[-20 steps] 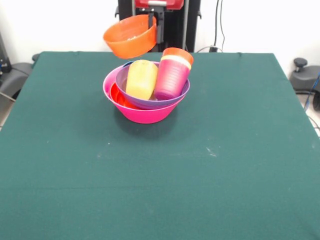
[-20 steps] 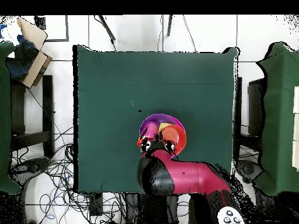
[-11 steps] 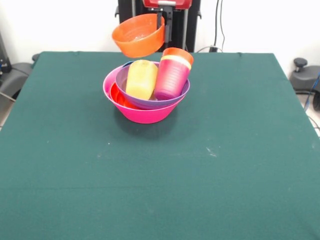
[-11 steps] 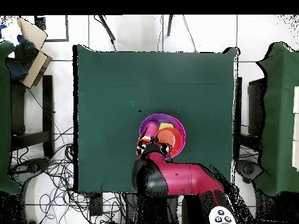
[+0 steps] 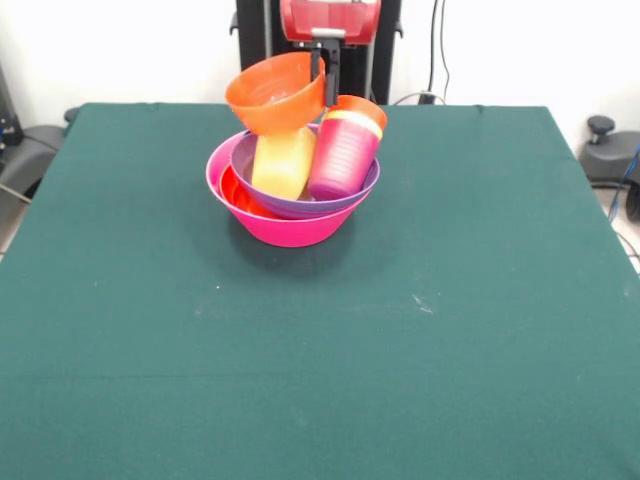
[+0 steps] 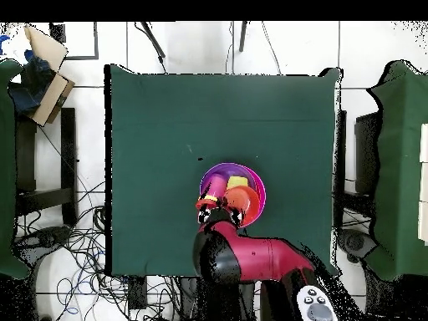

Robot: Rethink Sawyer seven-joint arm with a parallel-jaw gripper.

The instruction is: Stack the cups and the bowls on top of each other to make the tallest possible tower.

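Orange glossy plastic bowl (image 5: 275, 93), pinched at its rim by the gripper (image 5: 323, 68), has dropped since 1 second ago onto the yellow cup (image 5: 284, 160) in the tower (image 5: 290, 215), table's 12 o'clock. Release likely next.

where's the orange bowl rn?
Front view: the orange bowl hangs tilted from the claw, which grips its rim, just above the yellow cup in the tower, left of the pink cup.
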